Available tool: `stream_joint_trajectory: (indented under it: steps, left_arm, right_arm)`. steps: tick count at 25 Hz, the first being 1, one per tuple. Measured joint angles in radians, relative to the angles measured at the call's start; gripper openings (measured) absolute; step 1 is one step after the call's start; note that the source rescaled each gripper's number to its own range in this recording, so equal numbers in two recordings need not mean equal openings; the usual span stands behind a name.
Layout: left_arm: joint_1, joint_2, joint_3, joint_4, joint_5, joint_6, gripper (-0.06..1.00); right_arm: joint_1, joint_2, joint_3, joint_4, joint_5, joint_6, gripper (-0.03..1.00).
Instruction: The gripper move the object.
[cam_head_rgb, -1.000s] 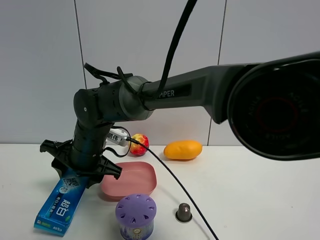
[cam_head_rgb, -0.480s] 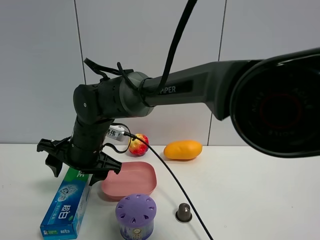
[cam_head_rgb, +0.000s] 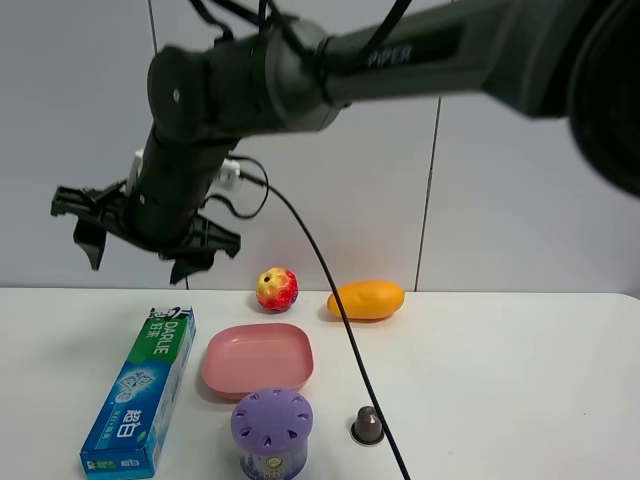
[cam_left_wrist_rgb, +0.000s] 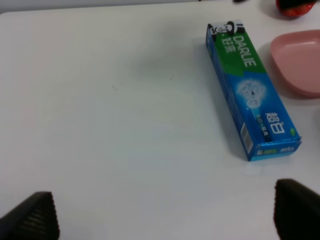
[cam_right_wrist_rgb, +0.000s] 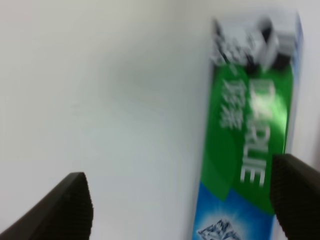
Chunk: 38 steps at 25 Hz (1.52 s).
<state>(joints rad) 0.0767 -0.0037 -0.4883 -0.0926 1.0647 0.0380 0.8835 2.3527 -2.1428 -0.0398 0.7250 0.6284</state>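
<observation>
the right arm (cam_head_rgb: 400, 60) is reaching in from the right of the high view and crossing to the left side, its wrist bending downward. the right gripper (cam_head_rgb: 140, 255) is hanging high above the white table (cam_head_rgb: 500, 380), with its claws spreading wide and gripping nothing. its own blurred wrist view is showing the dark fingertips (cam_right_wrist_rgb: 70, 207) apart over the "darlie" end of the box. the left gripper (cam_left_wrist_rgb: 165, 215) is appearing only in its own wrist view. its two tips are sitting far apart with bare table between them, so it too is gaping and empty.

one toothpaste box (cam_head_rgb: 140, 390) is lying flat on the left part of the table, below the right gripper and well clear of it. it is lying just beside one pink plate (cam_head_rgb: 258, 358), with a narrow gap between them. one purple canister (cam_head_rgb: 272, 430) is standing in front of the plate. one mango (cam_head_rgb: 366, 299) and one apple (cam_head_rgb: 277, 289) are resting near the wall. one small brown capsule (cam_head_rgb: 367, 427) is sitting near the canister.
</observation>
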Motion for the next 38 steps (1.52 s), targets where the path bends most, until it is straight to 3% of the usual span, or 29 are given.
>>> stream_joint_trajectory:
  steps: [3, 7, 10, 12, 14, 22, 27, 29, 34, 38]
  left_arm:
    - [0.0, 0.0, 0.0, 0.0, 0.0, 0.0, 1.0]
    - [0.0, 0.0, 0.0, 0.0, 0.0, 0.0, 1.0]
    - [0.0, 0.0, 0.0, 0.0, 0.0, -0.001, 1.0]
    - [0.0, 0.0, 0.0, 0.0, 0.0, -0.001, 1.0]
    - [0.0, 0.0, 0.0, 0.0, 0.0, -0.001, 1.0]
    - [0.0, 0.0, 0.0, 0.0, 0.0, -0.001, 1.0]
    - [0.0, 0.0, 0.0, 0.0, 0.0, 0.0, 1.0]
    - [0.0, 0.0, 0.0, 0.0, 0.0, 0.0, 1.0]
    - [0.0, 0.0, 0.0, 0.0, 0.0, 0.0, 1.0]
    - [0.0, 0.0, 0.0, 0.0, 0.0, 0.0, 1.0]
  right_arm:
    - [0.0, -0.082, 0.0, -0.002, 0.029, -0.247, 0.64]
    - [0.0, -0.191, 0.0, -0.023, 0.149, -0.521, 0.66]
    - [-0.002, -0.257, 0.0, -0.035, 0.23, -0.594, 0.81]
    - [-0.008, -0.289, 0.0, -0.057, 0.265, -0.606, 0.92]
    - [-0.015, -0.318, 0.0, -0.088, 0.295, -0.609, 0.96]
    - [-0.076, -0.419, 0.0, -0.154, 0.484, -0.528, 0.98]
    - [-0.142, -0.522, 0.121, -0.159, 0.494, -0.526, 0.98]
    - [-0.175, -0.594, 0.252, -0.157, 0.471, -0.519, 0.98]
    - [-0.286, -0.865, 0.648, -0.109, 0.276, -0.489, 0.98]
    - [-0.405, -1.114, 0.932, -0.064, 0.19, -0.473, 0.98]
